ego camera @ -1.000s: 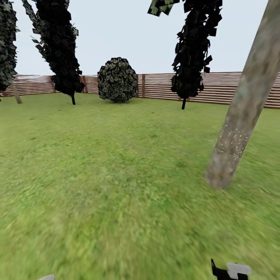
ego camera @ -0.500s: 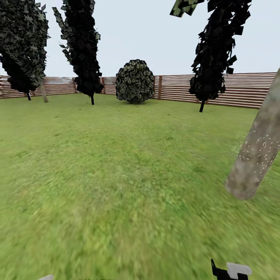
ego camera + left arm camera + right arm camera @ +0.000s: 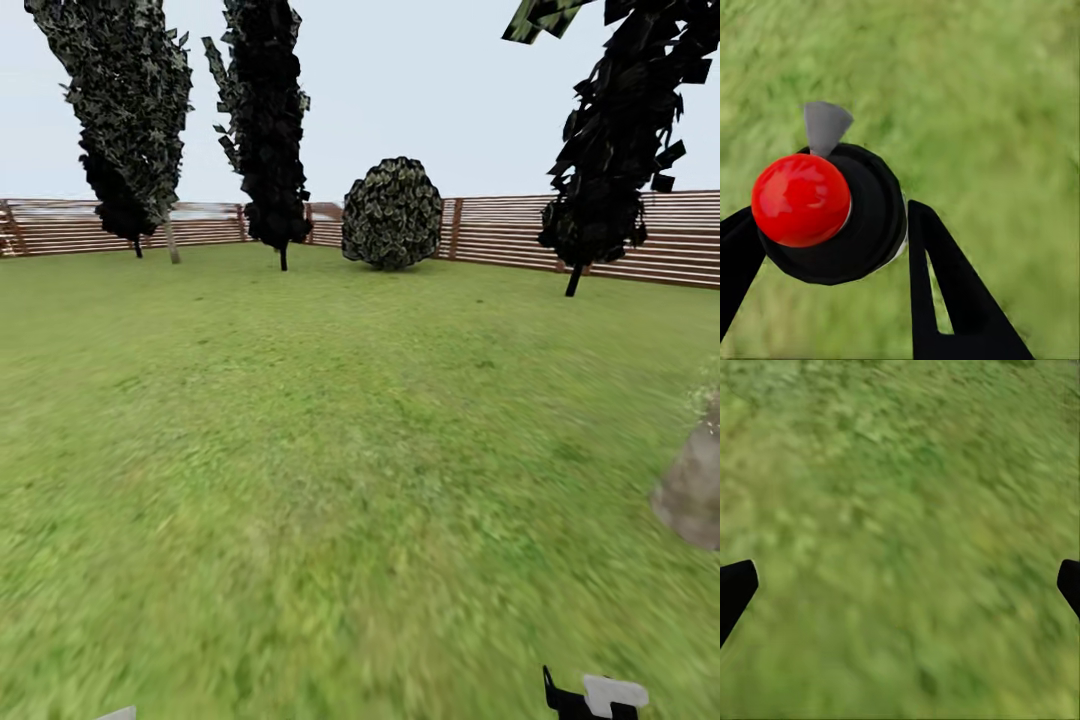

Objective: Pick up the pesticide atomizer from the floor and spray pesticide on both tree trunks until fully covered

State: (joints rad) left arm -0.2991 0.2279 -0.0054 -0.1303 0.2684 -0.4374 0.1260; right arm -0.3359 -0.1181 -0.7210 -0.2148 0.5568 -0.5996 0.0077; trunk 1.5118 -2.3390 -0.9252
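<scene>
In the left wrist view my left gripper [image 3: 829,229] is shut on the pesticide atomizer [image 3: 832,214], a black body with a round red cap [image 3: 801,199] and a grey nozzle [image 3: 825,126], held over grass. My right gripper [image 3: 904,577] is open, with its black fingertips [image 3: 736,585] far apart above bare lawn; part of it shows at the head view's lower edge [image 3: 595,695]. The base of one thick grey-beige tree trunk [image 3: 692,488] stands at the right edge of the head view. A thin-looking pale trunk [image 3: 172,242] leans far off by the fence at the left.
The green lawn [image 3: 330,440] stretches ahead to a brown slatted fence [image 3: 500,232]. Along the fence stand dark columnar trees [image 3: 268,130] [image 3: 610,150] and a round leafy bush [image 3: 392,213].
The head camera has swung left, so the whole scene has slid right. The near trunk has gone from mid-right to the right edge, and another tree has come in at the left.
</scene>
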